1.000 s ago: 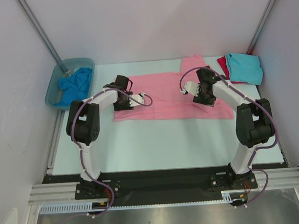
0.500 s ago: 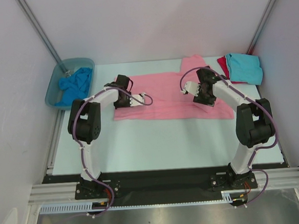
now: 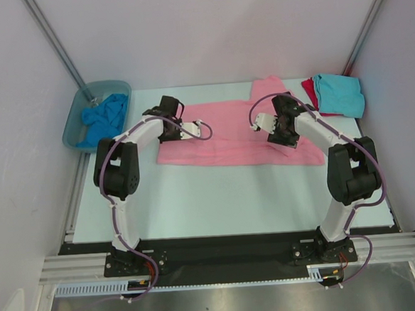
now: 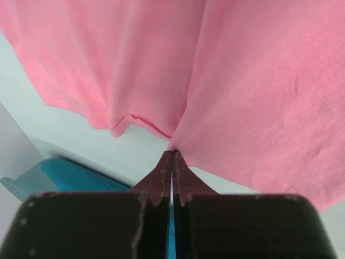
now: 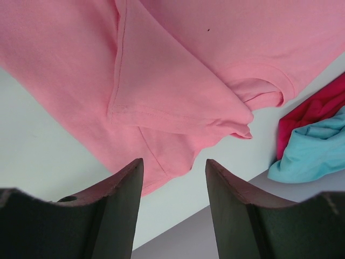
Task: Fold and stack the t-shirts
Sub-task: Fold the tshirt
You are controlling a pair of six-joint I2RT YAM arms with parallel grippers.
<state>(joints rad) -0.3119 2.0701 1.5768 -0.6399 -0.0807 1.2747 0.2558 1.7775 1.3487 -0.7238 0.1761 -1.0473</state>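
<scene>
Pale-green surface (image 3: 217, 190), white walls (image 3: 185, 36) round it. L pincer (image 4: 172, 156) now pinched shut on pink tee (image 3: 235, 143) hem, gaped a sec ago. R pincer (image 5: 173, 167) open over it, unchanged.

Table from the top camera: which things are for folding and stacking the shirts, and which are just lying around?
For the job:
pink t-shirt, pinched by the left gripper
turquoise t-shirt
red t-shirt
blue t-shirt

Just lying about:
plastic tub, which the blue t-shirt sits bunched in
</scene>
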